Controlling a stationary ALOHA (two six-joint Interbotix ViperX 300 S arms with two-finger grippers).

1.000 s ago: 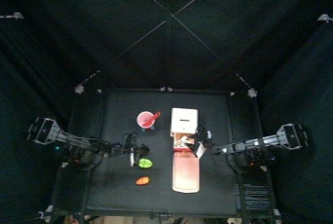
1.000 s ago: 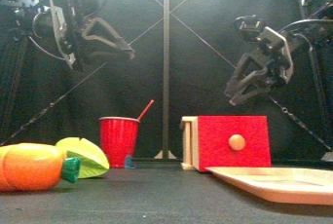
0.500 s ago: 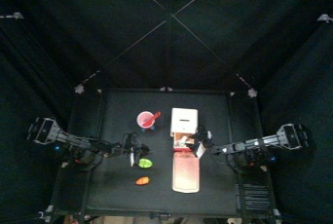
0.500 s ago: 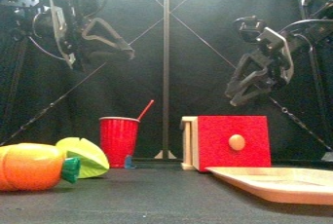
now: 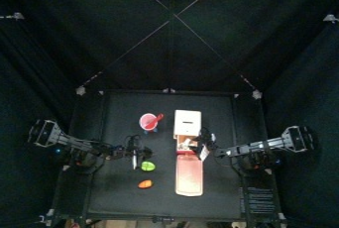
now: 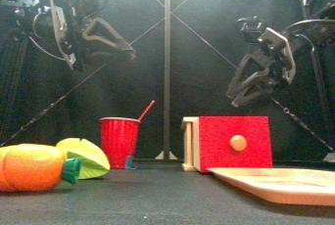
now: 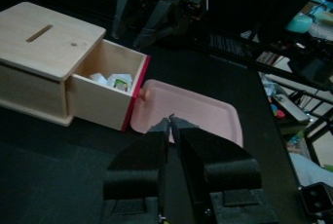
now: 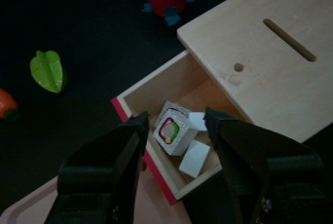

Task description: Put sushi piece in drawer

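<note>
One white sushi piece with a pink and green ring around a pale centre (image 8: 173, 131) lies inside the pulled-out wooden drawer with a red front (image 8: 146, 123), next to some plain white blocks (image 8: 196, 156) that are hard to tell apart. The drawer sticks out toward 6 o'clock from the cream wooden box cabinet with a dark slot on top (image 8: 267, 57). From the front, its red face and round knob hide everything inside.

A long pale pink tray (image 5: 187, 176) lies on the black worktop (image 5: 113, 123) just past the drawer's front, toward 6 o'clock. The front view cuts off its right side.

The right tool (image 8: 172, 121) hangs above the drawer with its jaws spread wide, holding nothing. The left tool (image 7: 172, 123) hangs to the 9 o'clock side of the tray with its jaws pressed together and nothing held.

A red round cup with a straw (image 6: 120, 141) stands at 9 o'clock of the cabinet. A green toy piece (image 5: 147, 166) and an orange one (image 5: 146, 184) lie at about 8 o'clock, well clear of the tray. Bare worktop lies between them and the curtains.
</note>
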